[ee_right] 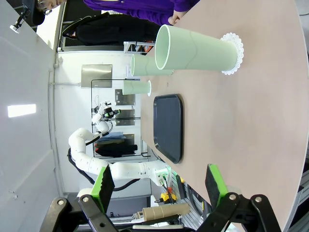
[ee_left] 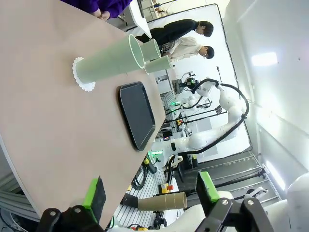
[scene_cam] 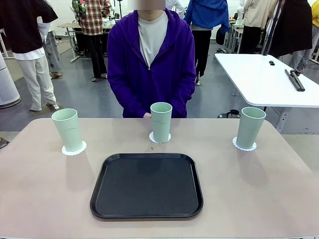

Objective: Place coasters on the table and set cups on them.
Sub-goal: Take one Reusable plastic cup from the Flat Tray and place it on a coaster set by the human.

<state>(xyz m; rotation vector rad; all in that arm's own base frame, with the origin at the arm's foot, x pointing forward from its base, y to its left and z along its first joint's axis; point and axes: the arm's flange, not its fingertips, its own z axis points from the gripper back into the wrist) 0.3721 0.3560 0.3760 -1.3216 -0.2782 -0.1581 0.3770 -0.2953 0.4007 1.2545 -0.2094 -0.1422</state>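
Note:
Three pale mint-green cups stand upright on the beige table [scene_cam: 279, 184], each on a white lacy coaster: the left cup [scene_cam: 68, 129] on its coaster [scene_cam: 74, 148], the middle cup [scene_cam: 160, 122] on a coaster [scene_cam: 159, 138], the right cup [scene_cam: 250, 127] on a coaster [scene_cam: 244, 145]. My left gripper [ee_left: 150, 193] is open and empty, off the table's near edge, far from the left cup [ee_left: 108, 60]. My right gripper [ee_right: 159, 186] is open and empty too, well back from the right cup [ee_right: 198, 50] and its coaster [ee_right: 233, 53].
A black rectangular tray [scene_cam: 147, 185] lies bare at the table's front middle. A person in a purple hoodie [scene_cam: 151, 64] stands at the far side behind the middle cup. A white table [scene_cam: 264, 79] stands at the back right.

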